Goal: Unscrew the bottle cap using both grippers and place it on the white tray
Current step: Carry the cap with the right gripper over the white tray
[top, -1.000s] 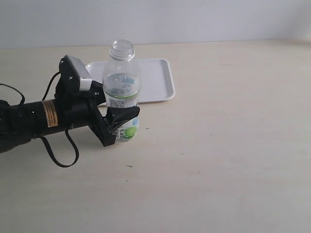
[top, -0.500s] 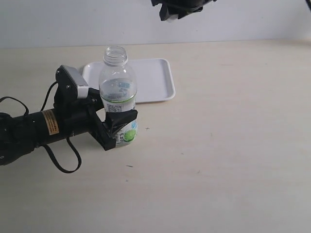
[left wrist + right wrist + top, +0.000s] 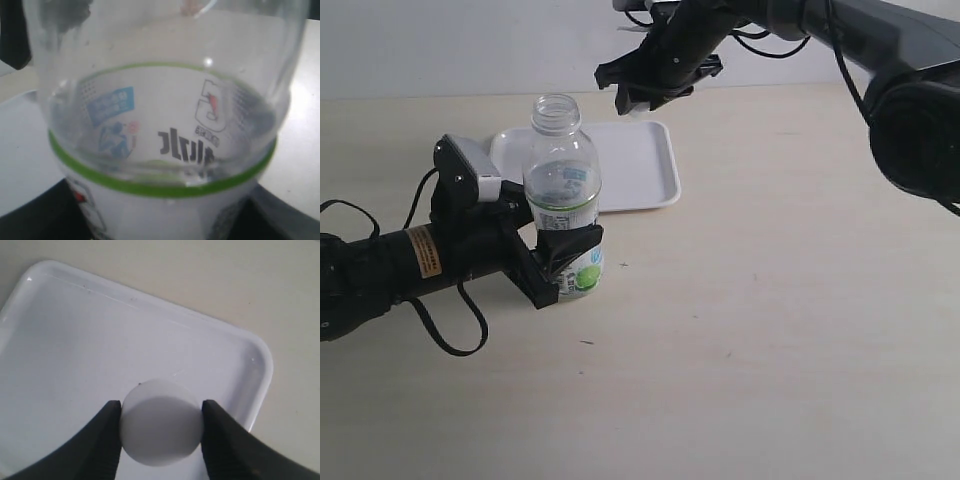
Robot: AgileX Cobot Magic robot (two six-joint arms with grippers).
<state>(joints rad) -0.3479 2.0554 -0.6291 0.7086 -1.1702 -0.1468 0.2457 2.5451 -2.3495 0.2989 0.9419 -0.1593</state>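
Since one second ago, the right arm has entered from the upper right and come down toward the tray, and the bottle has shifted slightly to the left in the left gripper's hold.

1. Task object. The bottle cap (image 3: 161, 422) is off the bottle. It sits between the two fingers of the right gripper (image 3: 642, 98), which is closed on its side wall. In the right wrist view the cap's flat round face points at the camera, so its short axis runs along the gripper's line of approach, toward the surface below.

2. Target. The white tray (image 3: 75, 350) fills the right wrist view behind the cap. The cap shows over the tray floor, near one rounded corner and inside the rim. In the exterior view the gripper hangs over the far part of the tray, clear of it. Cap and tray are apart; the cap is several centimetres above the tray.

3. Governing relation. The tray lies directly beyond the cap on the gripper's approach line. The coming move is judged to be a straight descent and release, with no sideways correction needed. Only the right arm is placed to do this.

4. Bottle. The bottle (image 3: 563, 190) stands upright on the table (image 3: 770, 330), just in front of the tray's near left corner, neck open.

5. Left gripper. The left gripper (image 3: 555, 265) is clamped on the bottle's labelled lower body from the left side.
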